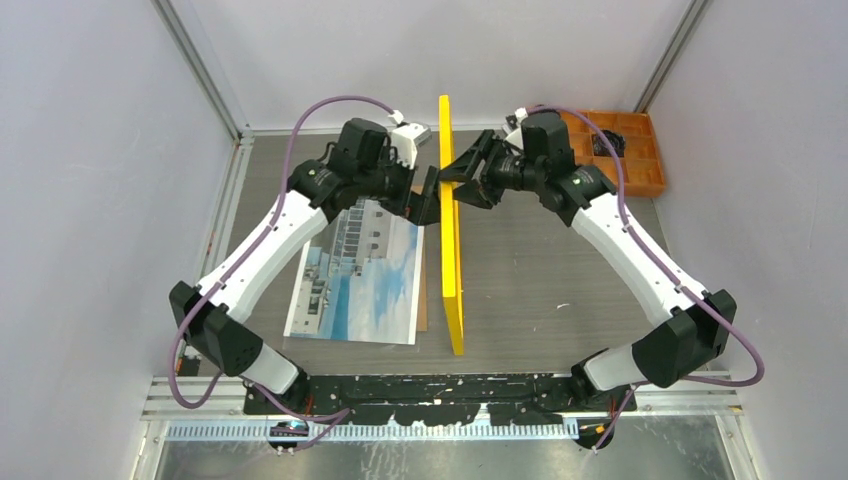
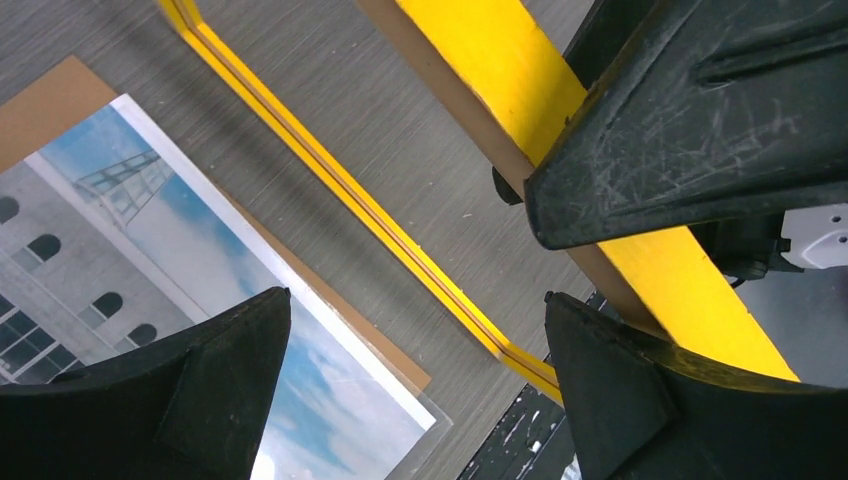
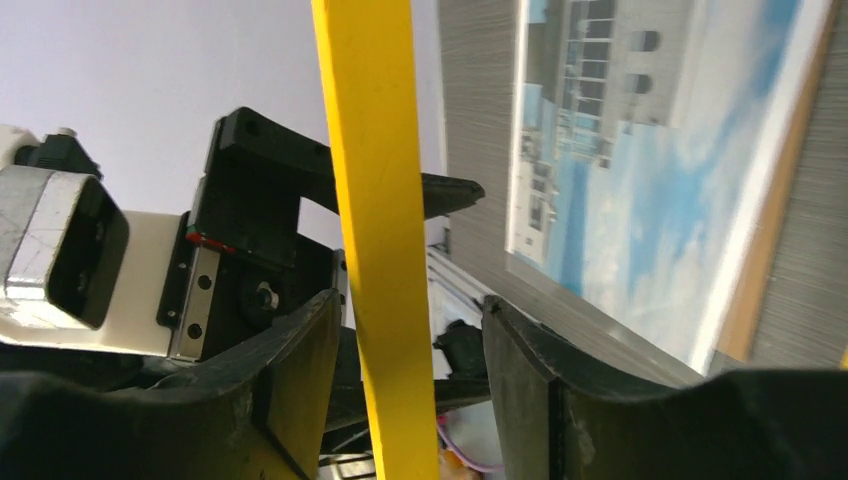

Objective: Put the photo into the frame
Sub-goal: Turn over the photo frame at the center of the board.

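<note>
Down the middle of the table (image 1: 560,270) the frame (image 1: 452,250) stands on its edge, its long axis running from our bases straight away toward the far wall, its thin yellow border turned up to the overhead camera. Both of our arms meet at its far upper part. Our right gripper (image 3: 410,310) straddles the top bar: the yellow strip runs between the two fingers, and we see a clear gap on one side, so we read those jaws as parted and not clamping. Our left gripper (image 1: 430,200) sits just beside the frame's left face with its fingers spread wide and nothing between them; we cannot tell whether it touches the wood. The photo (image 1: 365,280) lies flat and picture-up to the left of the frame, on a brown backing board (image 2: 60,95), its long side roughly parallel to the frame. So the print lies on the left arm's side, below and near that open gripper, while the frame stands between it and the right arm. We judge that the frame must be laid flat before the photo can go in, and with neither gripper closed on it, it could tip either way.
</note>
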Robot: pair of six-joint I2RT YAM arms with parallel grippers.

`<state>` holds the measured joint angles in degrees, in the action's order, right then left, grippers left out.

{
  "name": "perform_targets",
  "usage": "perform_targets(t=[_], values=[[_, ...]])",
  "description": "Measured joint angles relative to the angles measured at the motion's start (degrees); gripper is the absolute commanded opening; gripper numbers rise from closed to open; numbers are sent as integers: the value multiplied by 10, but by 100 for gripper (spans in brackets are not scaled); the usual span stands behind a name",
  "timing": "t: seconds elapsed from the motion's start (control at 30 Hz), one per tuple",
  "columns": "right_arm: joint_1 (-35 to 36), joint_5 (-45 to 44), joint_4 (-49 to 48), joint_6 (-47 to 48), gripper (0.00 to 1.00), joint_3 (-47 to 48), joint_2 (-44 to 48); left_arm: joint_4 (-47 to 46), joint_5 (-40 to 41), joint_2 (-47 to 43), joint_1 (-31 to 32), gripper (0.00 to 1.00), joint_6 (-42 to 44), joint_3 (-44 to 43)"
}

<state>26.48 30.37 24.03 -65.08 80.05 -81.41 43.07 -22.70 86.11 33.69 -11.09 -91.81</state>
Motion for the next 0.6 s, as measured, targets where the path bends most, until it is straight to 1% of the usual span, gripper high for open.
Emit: perform_targets(t=[0.17, 0.2, 0.3, 0.47, 0.6], values=[[-1, -40, 131, 82, 57, 97, -12, 1, 7, 20, 24, 100, 13, -25], [-1, -44, 139, 86, 56, 103, -12, 3, 9, 23, 28, 100, 14, -30], [-1, -80, 213, 134, 54, 143, -15, 5, 13, 34, 36, 100, 22, -45], [-1, -120, 305, 191, 51, 194, -35, 6, 23, 50, 48, 100, 34, -56], [-1, -148, 350, 229, 41, 225, -46, 9, 35, 66, 57, 100, 46, -64]])
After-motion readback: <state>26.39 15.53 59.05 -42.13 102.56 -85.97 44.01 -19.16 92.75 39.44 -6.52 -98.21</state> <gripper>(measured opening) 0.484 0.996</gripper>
